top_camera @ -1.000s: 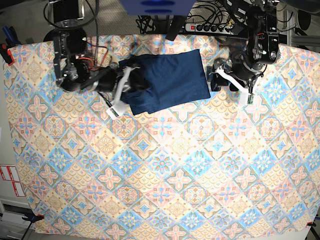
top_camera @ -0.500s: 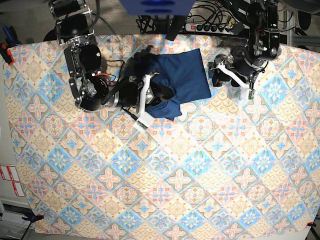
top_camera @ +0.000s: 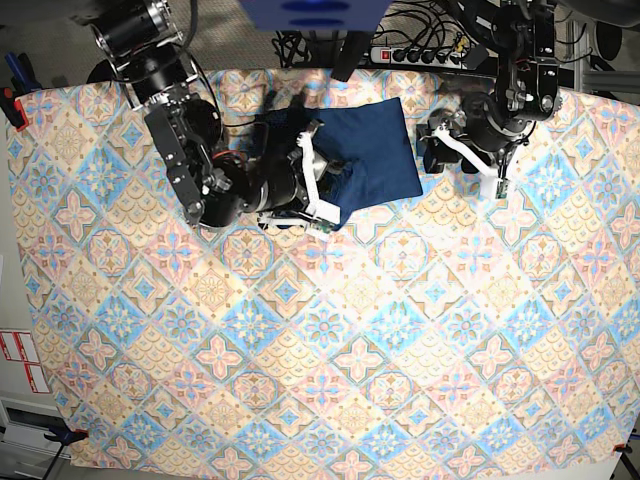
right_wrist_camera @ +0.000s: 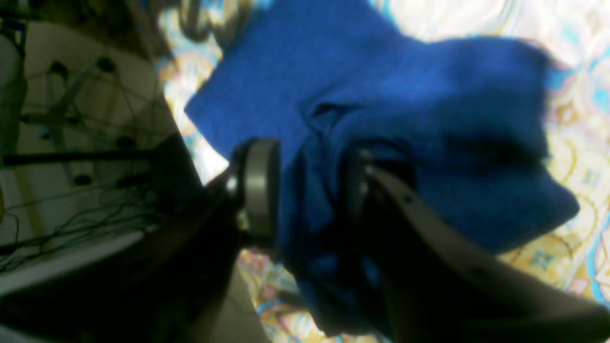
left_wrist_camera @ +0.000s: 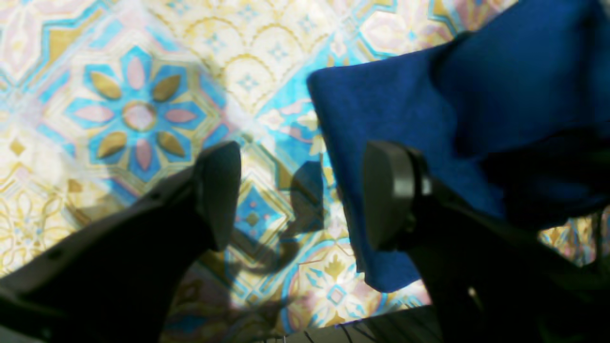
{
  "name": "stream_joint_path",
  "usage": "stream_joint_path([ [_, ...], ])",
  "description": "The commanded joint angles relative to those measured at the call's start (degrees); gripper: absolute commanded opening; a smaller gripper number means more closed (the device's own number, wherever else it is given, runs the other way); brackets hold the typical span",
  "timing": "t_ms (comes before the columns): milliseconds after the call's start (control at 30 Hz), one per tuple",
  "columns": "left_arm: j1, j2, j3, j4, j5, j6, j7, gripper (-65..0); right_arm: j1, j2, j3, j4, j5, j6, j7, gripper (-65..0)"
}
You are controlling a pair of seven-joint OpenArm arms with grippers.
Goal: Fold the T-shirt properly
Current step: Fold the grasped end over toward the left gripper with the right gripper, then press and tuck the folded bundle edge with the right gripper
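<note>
Patterned tablecloth (top_camera: 330, 350) covers the bench, bare across its near half. At the far edge lies the T-shirt (top_camera: 375, 150), folded into a navy block. The right hand (right_wrist_camera: 310, 190) has its fingers parted with bunched shirt fabric between them. The left hand (left_wrist_camera: 300, 195) hangs spread and empty just beside the shirt's edge.

Pastel patterned tablecloth (top_camera: 330, 340) fills most of the frame; power strip (top_camera: 420, 55) (cables attached) at top edge.
</note>
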Motion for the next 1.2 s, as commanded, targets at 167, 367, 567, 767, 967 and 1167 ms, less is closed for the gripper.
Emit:
stream_joint_path([
  [167,-0.4,-0.13,-0.2,1.06,-0.27,-0.28,-0.85,-25.7,2.63,0.83,2.66,1.3,0.97,0.22,1.66,-44.2],
  [367,-0.4,-0.13,-0.11,0.88,-0.27,-0.28,-0.85,-25.7,2.81,4.61,11.62,1.48,0.88,0.22,1.75,-49.7],
  [567,-0.67,-0.13,-0.11,0.88,-0.27,-0.28,-0.85,-25.7,2.54,9.27,14.44,0.77,0.17,0.22,3.24,-57.2],
  [767,-1.02,-0.13,-0.11,0.88,-0.36,-0.28,-0.85,-25.7,-2.47,9.27,14.44,0.51,-4.31,0.22,3.77,-58.3],
  [967,-1.02,-0.13,-0.03,0.88,-0.53,-0.28,-0.85,-25.7,-4.05,9.27,8.37,-0.2,-10.9,0.22,6.23,-58.4],
  [1167,-1.02,-0.13,0.06,0.88,-0.53,-0.28,-0.85,-25.7,-4.05,9.01,0.81,1.04,-10.9,0.22,8.26,-58.6],
])
